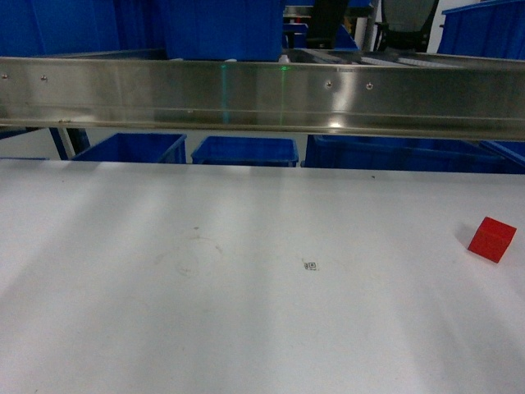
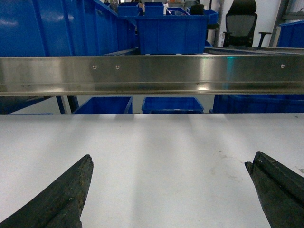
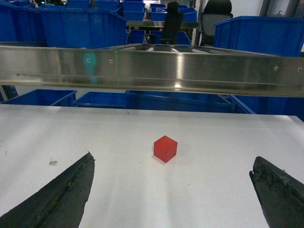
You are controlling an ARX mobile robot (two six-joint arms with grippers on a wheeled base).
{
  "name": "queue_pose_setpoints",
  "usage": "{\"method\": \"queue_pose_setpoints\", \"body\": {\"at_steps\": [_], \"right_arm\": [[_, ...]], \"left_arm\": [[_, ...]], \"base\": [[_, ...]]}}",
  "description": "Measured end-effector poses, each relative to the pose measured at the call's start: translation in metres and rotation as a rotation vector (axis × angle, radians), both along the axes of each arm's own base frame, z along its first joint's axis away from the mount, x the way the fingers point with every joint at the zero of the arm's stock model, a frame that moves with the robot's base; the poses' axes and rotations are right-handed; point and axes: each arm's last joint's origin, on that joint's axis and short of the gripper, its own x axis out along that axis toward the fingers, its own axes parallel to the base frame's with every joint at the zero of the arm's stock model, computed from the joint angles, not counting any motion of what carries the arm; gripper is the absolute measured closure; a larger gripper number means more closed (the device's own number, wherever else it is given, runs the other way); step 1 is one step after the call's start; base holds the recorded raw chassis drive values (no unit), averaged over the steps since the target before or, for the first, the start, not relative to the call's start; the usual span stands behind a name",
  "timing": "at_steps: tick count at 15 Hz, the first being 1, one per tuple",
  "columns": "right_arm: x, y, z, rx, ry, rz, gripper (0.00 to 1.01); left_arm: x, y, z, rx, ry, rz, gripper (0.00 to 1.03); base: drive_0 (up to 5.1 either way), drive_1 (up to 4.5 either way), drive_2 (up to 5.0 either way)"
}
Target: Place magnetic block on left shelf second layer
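Observation:
A small red magnetic block [image 1: 492, 239] rests on the white table at the far right of the head view. In the right wrist view the magnetic block [image 3: 165, 148] lies ahead of my right gripper [image 3: 171, 164], a short way beyond the wide-open fingertips and roughly centred between them. My left gripper [image 2: 168, 164] is open too, with only bare white tabletop between its dark fingers [image 2: 71, 190]. Neither gripper shows in the head view. A steel shelf rail [image 1: 262, 94] crosses above the table; which shelf layer it belongs to I cannot tell.
Blue plastic bins [image 1: 244, 150] stand behind and under the steel rail, and more sit on top of it [image 2: 171, 31]. A black office chair [image 2: 242, 23] is at the back right. A small printed marker [image 1: 310, 265] lies mid-table on the white table [image 1: 164, 312].

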Motion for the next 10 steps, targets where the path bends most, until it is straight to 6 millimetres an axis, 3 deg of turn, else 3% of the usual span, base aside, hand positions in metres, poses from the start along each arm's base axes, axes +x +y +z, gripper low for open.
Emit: {"method": "queue_pose_setpoints", "body": {"at_steps": [10], "right_arm": [[0.0000, 0.0000, -0.0001, 0.000, 0.000, 0.000, 0.03]], "left_arm": [[0.0000, 0.0000, 0.0000, 0.000, 0.000, 0.000, 0.05]], "base": [[0.0, 0.00, 0.0]]}}
